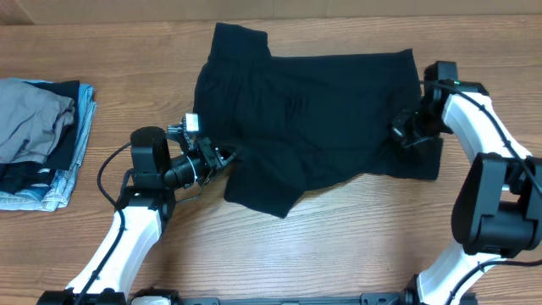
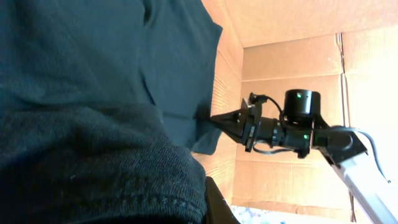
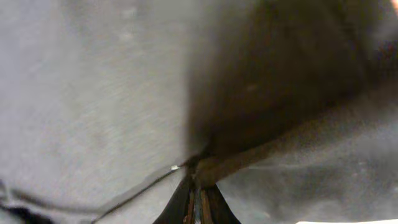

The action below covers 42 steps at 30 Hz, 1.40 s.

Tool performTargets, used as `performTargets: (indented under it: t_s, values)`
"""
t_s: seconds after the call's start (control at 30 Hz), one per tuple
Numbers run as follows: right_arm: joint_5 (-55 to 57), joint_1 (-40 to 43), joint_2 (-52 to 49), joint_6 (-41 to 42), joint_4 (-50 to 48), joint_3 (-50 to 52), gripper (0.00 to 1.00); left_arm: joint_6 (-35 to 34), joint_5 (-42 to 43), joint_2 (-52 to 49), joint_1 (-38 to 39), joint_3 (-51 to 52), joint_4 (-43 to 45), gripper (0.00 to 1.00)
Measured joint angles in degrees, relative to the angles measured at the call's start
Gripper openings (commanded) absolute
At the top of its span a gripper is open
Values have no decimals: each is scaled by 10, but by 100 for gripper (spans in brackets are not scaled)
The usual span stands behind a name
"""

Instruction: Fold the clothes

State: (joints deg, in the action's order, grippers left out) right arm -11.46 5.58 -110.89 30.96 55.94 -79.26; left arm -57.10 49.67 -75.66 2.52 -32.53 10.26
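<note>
Matte, wrinkly black clothes (image 1: 313,110) spread on grained wooden table (image 1: 339,254); pinched at opposite side edges by left gripper (image 1: 227,157) and right gripper (image 1: 398,131), both clamped on soft fabric.

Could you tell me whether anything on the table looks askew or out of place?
Only the black garment: it lies crooked and wrinkled, with an uneven point sagging at its lower left and a flap jutting at its top left. The left gripper and right gripper are shut on its edges.
</note>
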Motion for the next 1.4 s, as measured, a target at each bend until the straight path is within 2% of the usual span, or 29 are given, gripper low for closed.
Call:
performTargets:
  t_s: [0.33,0.57,0.83,0.87,0.9,0.93,1.0,1.17,1.27,1.4]
  values:
    - [-2,-18,1,-42,-33,0,4,-28,-67,1,-9,0,5,4]
    - [5,-18,1,-54,-61,0,4,-30,-112,21,-41,0,28,4]
    - [6,-18,1,-63,-97,0,4,-30,-139,24,-41,0,23,4]
    - [6,-18,1,-64,-101,0,13,-30,-142,24,-41,0,18,4]
    - [5,-18,1,-65,-104,0,30,-30,-146,24,-41,0,13,4]
    - [5,-18,0,-63,-105,0,39,-30,-149,24,-41,0,10,4]
    - [8,-18,0,-71,-111,0,49,-28,-157,24,-41,0,9,4]
    - [12,-18,-2,-86,-141,0,55,-16,-180,24,-41,0,9,4]
    - [10,-18,-2,-96,-139,0,68,-5,-192,24,-41,0,9,4]
    - [8,-26,6,-113,-90,-1,78,8,-209,24,-41,0,13,8]
